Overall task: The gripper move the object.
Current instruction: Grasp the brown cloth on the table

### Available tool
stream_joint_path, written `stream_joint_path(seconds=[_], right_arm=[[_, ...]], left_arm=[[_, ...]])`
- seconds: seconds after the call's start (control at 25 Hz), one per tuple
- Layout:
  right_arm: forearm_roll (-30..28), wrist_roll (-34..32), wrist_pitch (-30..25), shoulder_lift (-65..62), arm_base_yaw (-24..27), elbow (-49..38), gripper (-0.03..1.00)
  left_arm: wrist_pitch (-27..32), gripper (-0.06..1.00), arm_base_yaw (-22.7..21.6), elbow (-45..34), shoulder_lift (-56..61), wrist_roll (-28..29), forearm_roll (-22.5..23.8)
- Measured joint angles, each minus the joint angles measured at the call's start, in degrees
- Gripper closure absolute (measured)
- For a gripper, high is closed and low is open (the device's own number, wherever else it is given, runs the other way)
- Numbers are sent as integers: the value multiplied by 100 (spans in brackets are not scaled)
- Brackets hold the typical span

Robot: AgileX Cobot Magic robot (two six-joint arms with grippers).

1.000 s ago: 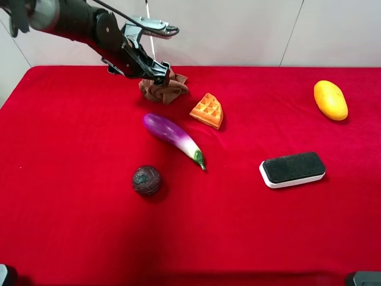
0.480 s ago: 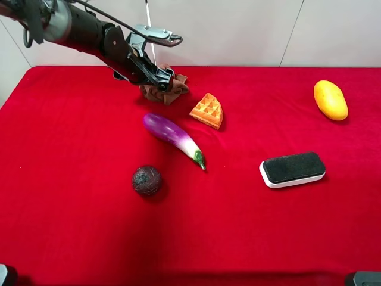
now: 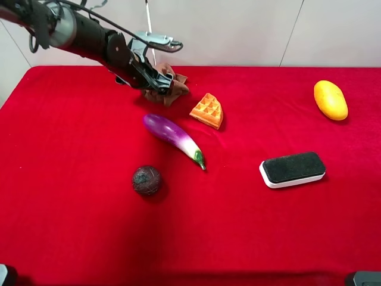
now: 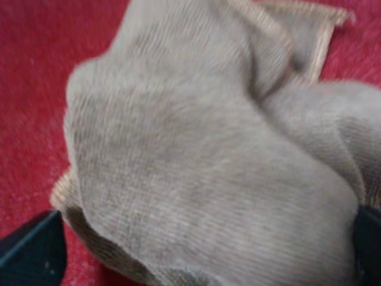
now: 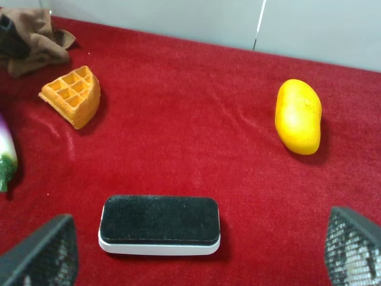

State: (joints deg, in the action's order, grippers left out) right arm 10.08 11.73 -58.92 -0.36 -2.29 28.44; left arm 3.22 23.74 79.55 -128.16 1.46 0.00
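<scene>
- Brown cloth [image 3: 173, 89]: crumpled heap at the far edge of the red table [image 3: 65, 161], left of centre, just beside the waffle piece [image 3: 207, 111]. Bunched up, so no clear long axis; slightly wider side to side, one corner sticking out to the right.
- Left gripper [image 3: 158, 81]: down on the cloth's left side. In the left wrist view its fingers [image 4: 30, 253] stand wide apart with the cloth bulging between them, not clamped.
- Right gripper [image 5: 196, 249]: part open, holding nothing, raised on the near side of the black-topped eraser [image 5: 159, 225].
- Eggplant [image 3: 173, 136]: lies diagonally, green stem toward the near right.
- Dark ball [image 3: 146, 180]: nearer than the eggplant.
- Mango [image 3: 330, 100]: far right.
</scene>
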Motion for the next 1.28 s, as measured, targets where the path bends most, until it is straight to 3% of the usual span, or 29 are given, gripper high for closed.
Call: stream_joint_path(seconds=[0.48, 0.64, 0.76, 0.96, 1.28], right_arm=[[19, 0, 0, 0, 0, 0, 34], [19, 0, 0, 0, 0, 0, 34], [24, 0, 0, 0, 0, 0, 34], [24, 0, 0, 0, 0, 0, 34], [24, 0, 0, 0, 0, 0, 34]], left_arm=[[-94, 11, 5, 0, -67, 0, 0], [-163, 23, 5, 0, -67, 0, 0], [-208, 38, 5, 0, -67, 0, 0], [-247, 77, 11, 0, -67, -7, 0], [-259, 80, 11, 0, -67, -7, 0]])
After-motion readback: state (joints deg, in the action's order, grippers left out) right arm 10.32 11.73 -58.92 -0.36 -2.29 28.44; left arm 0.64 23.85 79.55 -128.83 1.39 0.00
